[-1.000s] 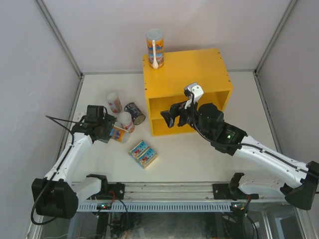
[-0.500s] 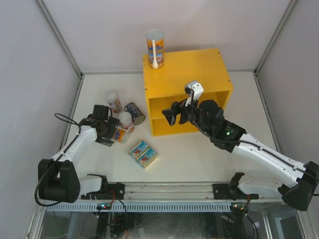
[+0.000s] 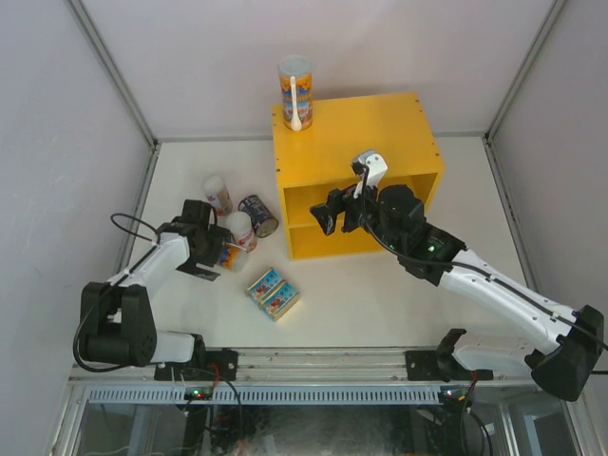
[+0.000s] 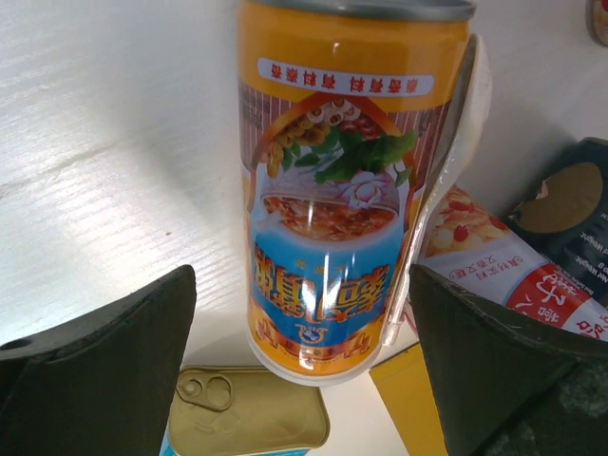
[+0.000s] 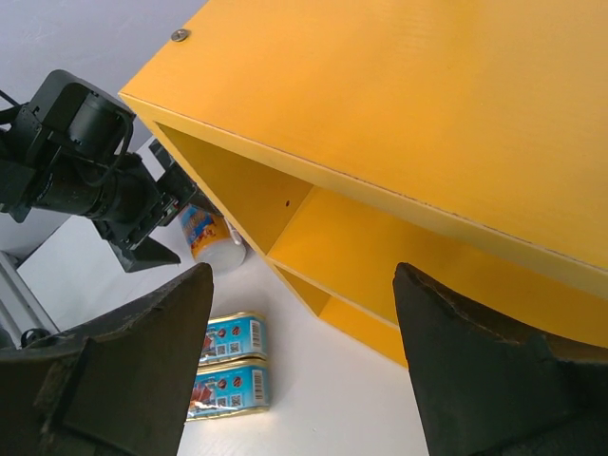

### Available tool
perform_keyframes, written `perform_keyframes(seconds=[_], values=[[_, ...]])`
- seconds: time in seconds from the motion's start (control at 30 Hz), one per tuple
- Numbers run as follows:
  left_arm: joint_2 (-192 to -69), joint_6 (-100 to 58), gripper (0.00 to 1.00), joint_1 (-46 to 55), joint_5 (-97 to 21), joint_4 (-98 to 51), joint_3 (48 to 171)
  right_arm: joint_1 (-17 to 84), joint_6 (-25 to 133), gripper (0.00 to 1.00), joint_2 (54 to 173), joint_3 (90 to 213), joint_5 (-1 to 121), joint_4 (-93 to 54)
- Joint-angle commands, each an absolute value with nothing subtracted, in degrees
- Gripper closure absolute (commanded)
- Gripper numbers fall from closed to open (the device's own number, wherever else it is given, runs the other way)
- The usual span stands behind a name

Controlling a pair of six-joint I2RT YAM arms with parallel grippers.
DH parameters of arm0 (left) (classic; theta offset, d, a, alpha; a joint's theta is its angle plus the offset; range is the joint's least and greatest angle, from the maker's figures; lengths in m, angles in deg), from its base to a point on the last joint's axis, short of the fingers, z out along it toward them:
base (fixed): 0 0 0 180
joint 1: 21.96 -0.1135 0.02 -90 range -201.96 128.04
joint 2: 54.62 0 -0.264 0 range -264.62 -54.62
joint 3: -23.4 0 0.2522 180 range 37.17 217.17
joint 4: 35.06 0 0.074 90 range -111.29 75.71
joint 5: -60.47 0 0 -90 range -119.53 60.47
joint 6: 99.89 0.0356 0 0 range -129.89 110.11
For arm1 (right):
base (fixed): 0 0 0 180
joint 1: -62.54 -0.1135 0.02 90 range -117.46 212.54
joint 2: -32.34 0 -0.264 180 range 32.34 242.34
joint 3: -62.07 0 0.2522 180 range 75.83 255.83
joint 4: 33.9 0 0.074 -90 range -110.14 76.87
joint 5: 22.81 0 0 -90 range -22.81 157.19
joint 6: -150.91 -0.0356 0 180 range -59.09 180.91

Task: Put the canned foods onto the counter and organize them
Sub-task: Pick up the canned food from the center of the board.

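Between the left fingers [image 4: 104, 380]: an orange-blue tube [image 4: 332, 199] lying on the table [image 4: 85, 142], white-rimmed end toward the wrist, with a white spoon [image 4: 463, 133] strapped down its side. The left gripper [image 4: 302, 285] is spread wide (clear gap on one side; the other pad is just beside the spoon, can't tell if it touches), so nothing is clamped.

Only the left wrist view shows a gold pull-tab lid [image 4: 252, 418] just off the tube's near end. It also shows a white-pink can [image 4: 494, 252] and the dark can [image 4: 570, 204] outside the spoon-side finger.

The top view adds:
- a second white-pink can [image 3: 218, 195], well clear of the fingers
- two flat tins [image 3: 273, 293], side by side, near the left gripper
- a second tall tube [image 3: 295, 90], upright on a back corner of the yellow box [image 3: 380, 142], well apart from both grippers

The right gripper [image 3: 328, 211] hangs in front of the box's open face, fingers [image 5: 123, 380] wide, nothing between them. Its wrist view shows the inner shelf [image 5: 408, 242] just past the fingertips. Past the finger nearest the left arm, it shows the tins and the tube's white lid pointing at them (unreadable from above).
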State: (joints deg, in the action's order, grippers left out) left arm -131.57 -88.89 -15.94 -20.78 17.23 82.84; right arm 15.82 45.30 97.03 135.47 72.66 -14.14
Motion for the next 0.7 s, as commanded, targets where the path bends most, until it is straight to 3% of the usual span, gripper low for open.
perform_keyframes(seconds=[0.0, 0.67], values=[[-132.2, -89.8, 0.04, -17.0, -20.7, 14.7, 82.6, 16.8, 44.7, 0.24, 97.9, 135.7, 71.0, -17.3], [-135.5, -89.3, 0.09, -18.2, -22.5, 8.7, 78.2, 17.3, 44.4, 0.24, 100.2, 137.2, 69.3, -15.8]])
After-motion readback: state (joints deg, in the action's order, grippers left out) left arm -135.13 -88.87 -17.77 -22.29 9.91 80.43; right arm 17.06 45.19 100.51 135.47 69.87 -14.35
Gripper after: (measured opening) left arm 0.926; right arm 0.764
